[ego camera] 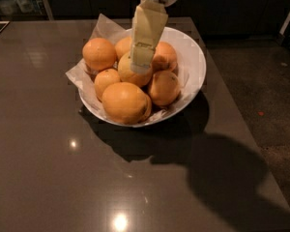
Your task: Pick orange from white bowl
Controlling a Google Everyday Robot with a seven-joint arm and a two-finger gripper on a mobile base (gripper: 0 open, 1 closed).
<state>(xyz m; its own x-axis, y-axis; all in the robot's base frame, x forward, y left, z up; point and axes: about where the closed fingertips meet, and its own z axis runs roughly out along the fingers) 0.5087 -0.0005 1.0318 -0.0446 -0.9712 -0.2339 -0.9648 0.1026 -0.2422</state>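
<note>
The orange (129, 76), round with no evident long axis, sits mid-pile in the white bowl (195, 62) among brighter fruits (123, 102). The gripper (141, 65) points down at its top; whether it grips cannot be told.

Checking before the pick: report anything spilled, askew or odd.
Nothing spilled. All fruit sits in the white bowl; its paper liner pokes over the left rim. The gripper hangs over the orange in the middle.

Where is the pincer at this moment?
In the camera view, the pincer hangs over the middle of the white bowl, above the pale central orange.
</note>
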